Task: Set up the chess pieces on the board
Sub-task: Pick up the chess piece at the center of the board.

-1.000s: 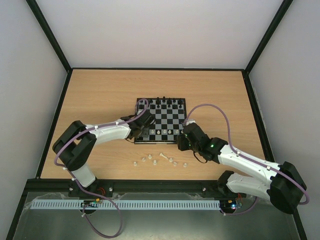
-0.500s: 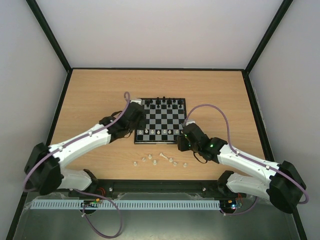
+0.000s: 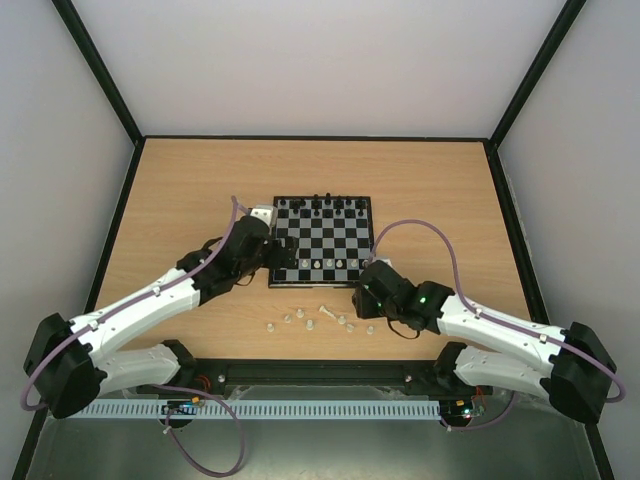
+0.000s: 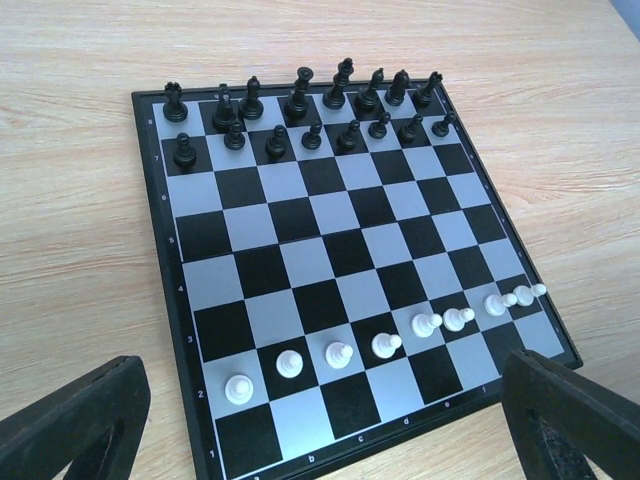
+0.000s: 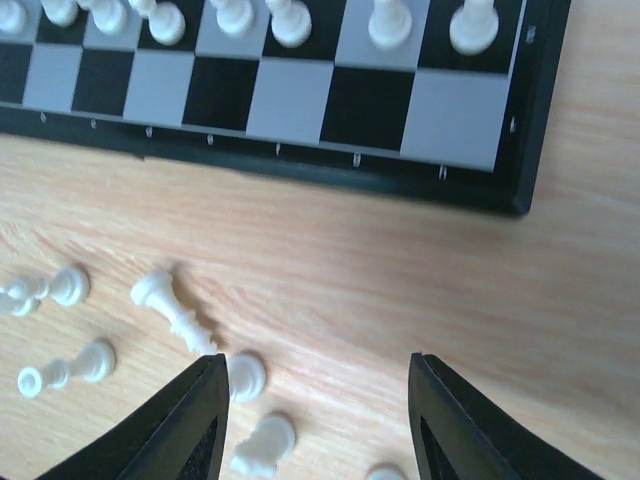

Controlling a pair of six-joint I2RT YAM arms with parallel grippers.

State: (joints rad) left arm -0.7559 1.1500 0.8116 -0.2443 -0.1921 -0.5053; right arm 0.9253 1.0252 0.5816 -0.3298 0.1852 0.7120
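The board [image 3: 335, 236] lies mid-table. Black pieces [image 4: 300, 100] fill its two far rows, and a row of white pawns [image 4: 385, 344] stands near its front edge. Several loose white chess pieces [image 3: 322, 319] lie on the wood in front of the board; a long one [image 5: 175, 310] lies on its side beside a round one [image 5: 246, 376]. My left gripper [image 3: 276, 256] hovers at the board's near-left corner, open wide and empty [image 4: 322, 368]. Between board and loose pieces, my right gripper [image 3: 360, 296] hangs open with white pieces in view between its fingers [image 5: 317, 362].
A black frame [image 3: 120, 230] edges the wooden table, with white walls beyond. The board's near right corner [image 5: 520, 200] sits just ahead of my right gripper. Purple cables [image 3: 440, 240] arch over both arms.
My left jaws have opened wide, and the left arm has stretched out and drawn back to the board's left edge. My right gripper has slid slightly toward the loose pieces.
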